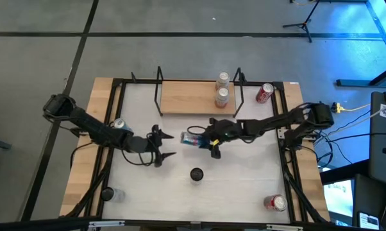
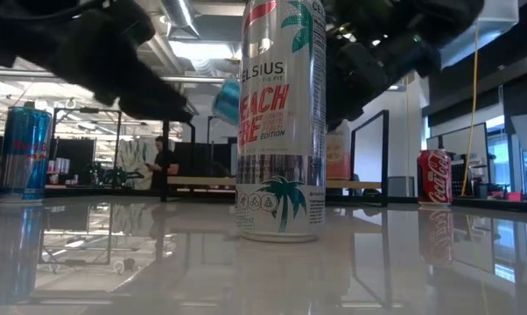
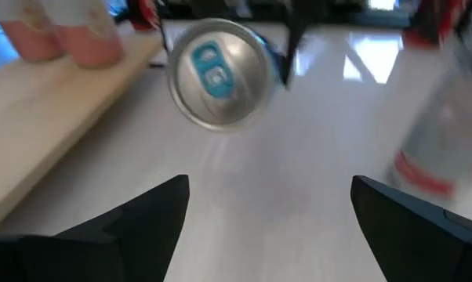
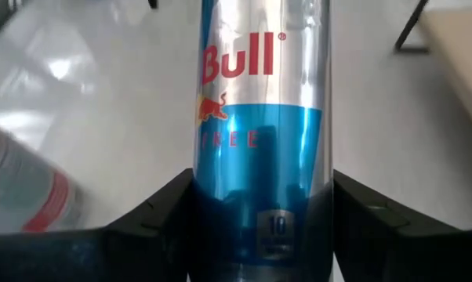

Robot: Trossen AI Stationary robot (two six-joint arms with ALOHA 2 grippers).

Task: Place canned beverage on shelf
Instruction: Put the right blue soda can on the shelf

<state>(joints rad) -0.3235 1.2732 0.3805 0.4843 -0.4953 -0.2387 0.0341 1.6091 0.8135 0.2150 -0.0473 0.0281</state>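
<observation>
My right gripper [image 1: 207, 138] is shut on a blue and silver Red Bull can [image 1: 193, 139] above the table's middle, in front of the shelf. The can lies level, its top [image 3: 218, 72] turned toward my left gripper [image 1: 161, 145], which is open and empty a short way to the can's left. The shelf, a light-wood board [image 1: 186, 97] with thin black rod uprights [image 1: 158, 82], stands at the table's far side. Two pale cans [image 1: 222, 96] stand on its right part. My right gripper pinches the Red Bull can's lower body [image 4: 263, 196], near its base, between its two fingers [image 4: 161, 215]. The fingers slant down from the table's right and lie along the can. The can sticks out past them toward the table's left, level and lifted clear of the table.
A tall white Celsius can [image 2: 279, 122] stands near the table's middle front [image 1: 196, 173]. A blue can [image 1: 119, 124] stands beside my left arm. A red cola can [image 1: 265, 93] stands right of the shelf. Two more cans stand near the front corners [image 1: 276, 203], [image 1: 109, 194].
</observation>
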